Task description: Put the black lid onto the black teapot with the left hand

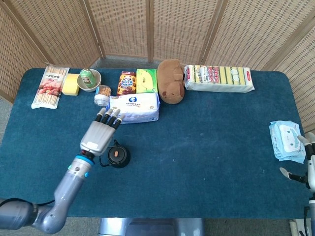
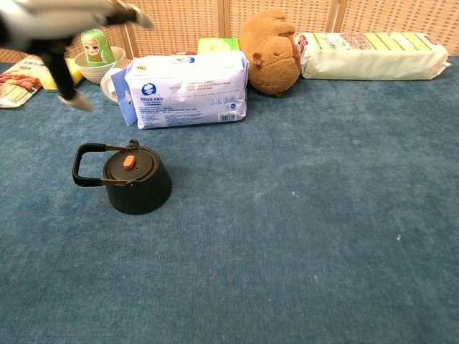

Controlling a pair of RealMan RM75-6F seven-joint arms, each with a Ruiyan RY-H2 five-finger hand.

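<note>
The black teapot (image 2: 136, 186) stands on the blue cloth at the left of the table, and it shows as the black teapot (image 1: 118, 156) in the head view. Its black lid (image 2: 130, 165) with an orange knob sits on top of it. My left hand (image 1: 98, 134) hangs above and to the left of the pot, empty, with its fingers spread apart; in the chest view the left hand (image 2: 68, 29) is a blurred shape at the top left. My right hand (image 1: 306, 160) hangs above the table's right edge, only partly seen.
A white and blue tissue pack (image 2: 188, 89) lies just behind the teapot. Along the back stand a bowl with a green figure (image 1: 88, 78), snack boxes (image 1: 127, 82), a brown plush toy (image 1: 171, 81) and a long packet (image 1: 219, 77). A wipes pack (image 1: 286, 141) lies at the right.
</note>
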